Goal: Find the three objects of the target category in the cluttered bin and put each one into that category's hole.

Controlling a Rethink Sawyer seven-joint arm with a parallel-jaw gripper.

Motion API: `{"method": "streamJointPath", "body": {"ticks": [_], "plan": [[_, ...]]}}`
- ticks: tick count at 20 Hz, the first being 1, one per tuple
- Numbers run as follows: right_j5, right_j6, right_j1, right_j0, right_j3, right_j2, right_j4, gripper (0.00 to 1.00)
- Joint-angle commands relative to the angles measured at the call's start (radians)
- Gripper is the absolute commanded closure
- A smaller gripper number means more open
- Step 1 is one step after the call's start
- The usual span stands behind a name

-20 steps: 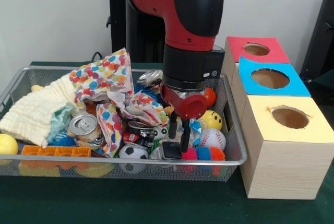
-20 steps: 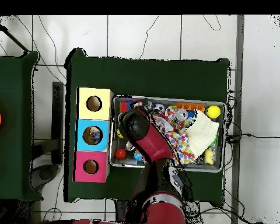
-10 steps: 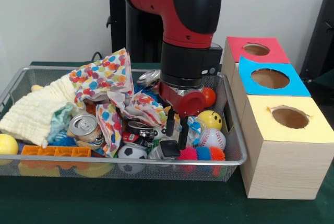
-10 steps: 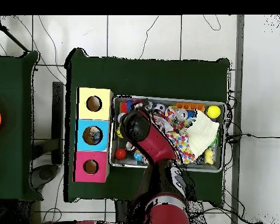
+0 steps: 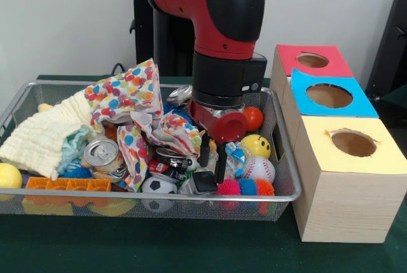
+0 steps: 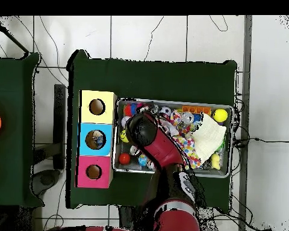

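Green desk (image 5: 191,251), plain wall behind, and the bin (image 5: 289,187) fills the left and middle of the frame, crammed with junk. Gripper (image 5: 212,158) hangs low over the lower-middle pile, fingers (image 5: 220,165) fully open with nothing between them. Looks like it's mid-search; next it'll need to pick a target, maybe the baseball (image 5: 259,168) just right of it.

A silver wire-mesh bin (image 5: 287,191) is seen on a dark green bench (image 5: 191,247). Red (image 5: 313,60), blue (image 5: 329,96) and yellow tops (image 5: 353,143) are shown on the pale wooden boxes at right. A multicoloured spotted cloth (image 5: 127,98), a cream cloth (image 5: 44,136) and a black-and-white ball (image 5: 158,187) are visible.
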Motion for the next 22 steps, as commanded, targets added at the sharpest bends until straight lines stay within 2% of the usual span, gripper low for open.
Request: {"method": "streamJointPath", "body": {"ticks": [1, 11, 17, 22], "plan": [[0.018, 0.173, 0.064, -0.045, 0.081, 0.095, -0.033, 0.0], [-0.029, 0.182, 0.102, -0.07, 0.073, 0.137, -0.061, 0.0], [0.002, 0.162, 0.09, -0.043, 0.068, 0.08, -0.069, 0.0], [0.034, 0.154, 0.051, -0.035, 0.098, 0.053, -0.076, 0.0]]}}
